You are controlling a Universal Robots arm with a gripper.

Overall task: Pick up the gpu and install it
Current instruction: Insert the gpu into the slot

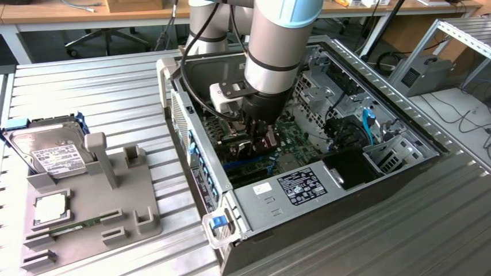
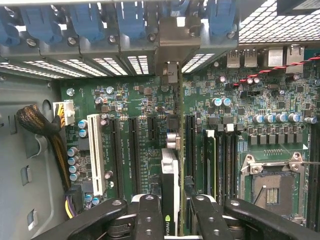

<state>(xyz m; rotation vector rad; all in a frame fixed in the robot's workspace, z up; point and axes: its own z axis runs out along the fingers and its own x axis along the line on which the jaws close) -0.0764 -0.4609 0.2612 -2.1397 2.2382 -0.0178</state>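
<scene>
My gripper (image 1: 259, 137) reaches down into the open computer case (image 1: 307, 190). It is shut on the gpu (image 2: 170, 172), a thin dark card seen edge-on between the black fingers (image 2: 150, 215). The card's metal bracket (image 2: 175, 45) lies against the case's rear slot openings. The card hangs upright over the green motherboard (image 2: 140, 100), in line with the gap between two long black slots (image 2: 190, 145). Whether its edge touches a slot is hidden. In the exterior view the gpu (image 1: 254, 150) shows as a dark piece under the fingers.
A grey fixture (image 1: 92, 201) on the exterior view's left holds a hard drive (image 1: 50, 152), a green RAM stick (image 1: 77, 225) and a CPU (image 1: 50, 208). Inside the case are a white slot (image 2: 95, 150), a cable bundle (image 2: 35, 125), the CPU socket (image 2: 270, 190) and blue bracket clips (image 2: 90, 22).
</scene>
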